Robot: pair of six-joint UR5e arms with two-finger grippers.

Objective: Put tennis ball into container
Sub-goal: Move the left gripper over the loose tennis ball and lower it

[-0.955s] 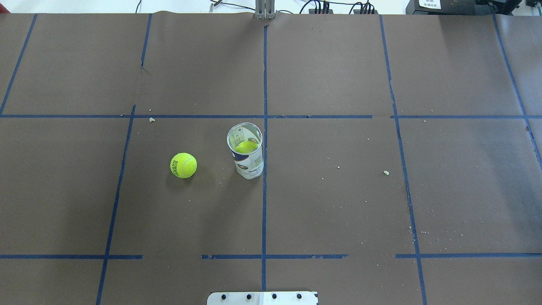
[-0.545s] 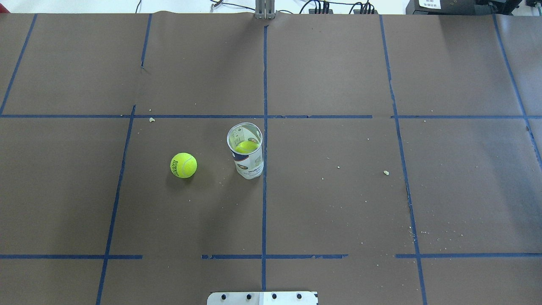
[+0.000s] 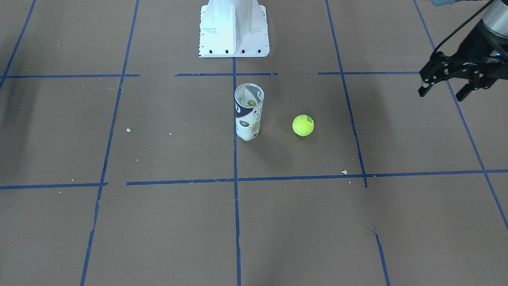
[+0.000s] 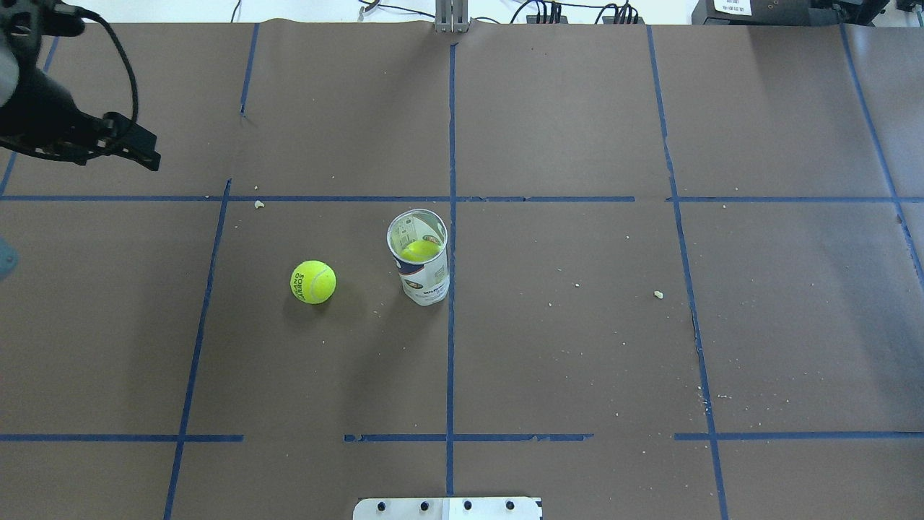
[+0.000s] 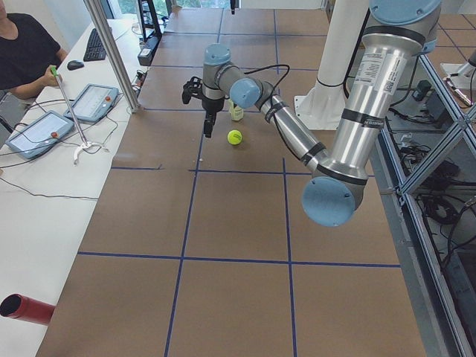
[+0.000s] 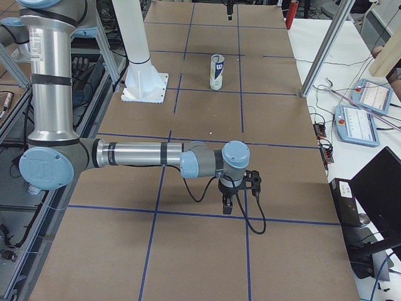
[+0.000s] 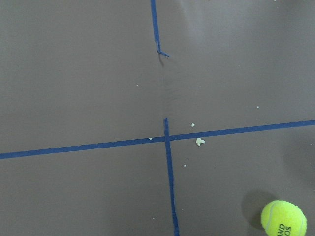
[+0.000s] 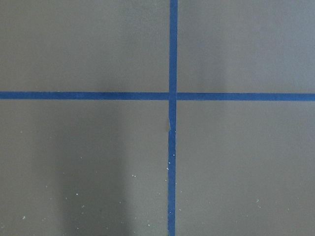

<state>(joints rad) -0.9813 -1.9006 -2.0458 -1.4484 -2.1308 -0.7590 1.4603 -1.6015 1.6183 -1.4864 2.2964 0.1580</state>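
Aloft, the left end effector (image 3: 440,95) points down, spread open, well apart from the tennis ball (image 3: 303,125).

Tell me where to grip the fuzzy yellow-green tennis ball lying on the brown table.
I would pinch the yellow-green tennis ball across its widest middle, straight down from above: it is round, lies free, and the clear plastic tube stands apart beside it.

Left gripper (image 4: 138,149) newly in overhead view

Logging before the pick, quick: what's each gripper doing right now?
Left gripper: open, holding nothing.
Right gripper: open, holding nothing.
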